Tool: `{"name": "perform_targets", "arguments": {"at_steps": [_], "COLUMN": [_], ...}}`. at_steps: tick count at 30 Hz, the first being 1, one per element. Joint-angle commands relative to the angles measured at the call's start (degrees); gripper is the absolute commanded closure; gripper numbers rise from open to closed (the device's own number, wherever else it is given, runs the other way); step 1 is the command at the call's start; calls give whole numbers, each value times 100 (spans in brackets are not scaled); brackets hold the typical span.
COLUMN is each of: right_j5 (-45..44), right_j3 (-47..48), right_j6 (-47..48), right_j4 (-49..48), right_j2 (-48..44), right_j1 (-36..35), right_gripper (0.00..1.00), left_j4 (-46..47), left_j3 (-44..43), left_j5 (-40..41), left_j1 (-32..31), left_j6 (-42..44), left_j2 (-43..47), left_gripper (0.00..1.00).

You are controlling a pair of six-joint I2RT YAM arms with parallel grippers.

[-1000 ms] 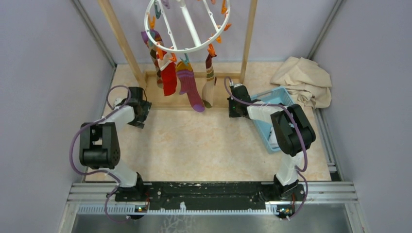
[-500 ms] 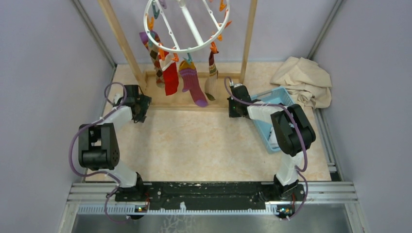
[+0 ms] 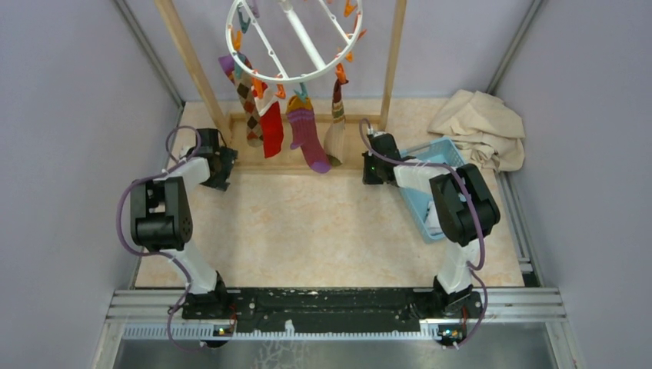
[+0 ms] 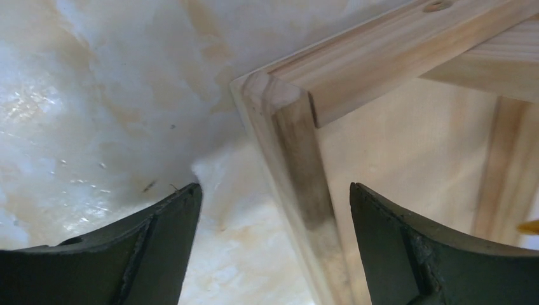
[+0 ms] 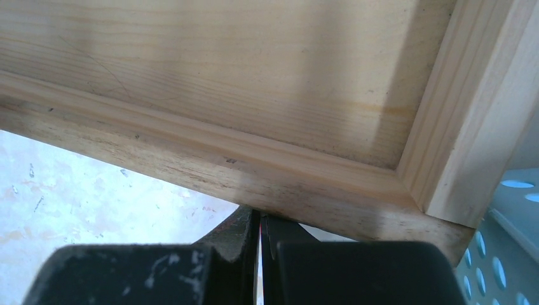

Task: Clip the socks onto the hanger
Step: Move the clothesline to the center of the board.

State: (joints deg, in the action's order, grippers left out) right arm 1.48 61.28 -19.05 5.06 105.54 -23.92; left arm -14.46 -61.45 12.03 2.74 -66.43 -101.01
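1. Top external: socks hang pegged under the hanger, above the wooden frame.
2. Left hand wide open, empty, at the frame's corner; right hand closed, empty, beside the frame.
3. Socks likely light, limp; pinch the cuff.

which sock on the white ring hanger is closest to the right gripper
The pale sock with a brown striped top, rightmost on the white round plastic hanger; the purple sock, red sock and diamond-check sock hang further from the right gripper.
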Motion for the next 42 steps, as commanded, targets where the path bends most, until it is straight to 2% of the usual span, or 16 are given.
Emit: {"name": "perform_targets", "arguments": {"at_steps": [1,14,19,25,28,31,36,39,42], "right_j5": [-174,-46,212,153,117,112,530,834,1119], "right_j3": [297,764,325,-7,-106,-89,-113,-11,455], "right_j6": [-56,-4,65,154,170,178,-54,-296,-372], "right_j4": [-284,-78,-68,215,395,661,653,374,338], "right_j2": [277,305,-451,-1528,-2151,-2803,-3747,-4122,-4091], "right_j1": [202,272,265,265,259,235,191,178,177], "right_gripper": [100,100,100,100,92,82,53,48,45], "left_j4": [-214,-354,-282,-829,-762,-359,-22,-138,-521], "left_j3": [210,906,901,316,395,957,2447,2820,2492], "left_j5": [79,242,264,56,-342,-1045,-1690,-1681,-1597], "left_j1": [74,74,71,62,57,1,-244,-528,-581], "left_j6": [-61,188,574,1040,1345,1728,1660,1879,2340], "left_j2": [18,860,1310,1923,2478,3280,5165,6252,6655], "left_gripper": [7,3,2,2,2,2,2,2,2]}}
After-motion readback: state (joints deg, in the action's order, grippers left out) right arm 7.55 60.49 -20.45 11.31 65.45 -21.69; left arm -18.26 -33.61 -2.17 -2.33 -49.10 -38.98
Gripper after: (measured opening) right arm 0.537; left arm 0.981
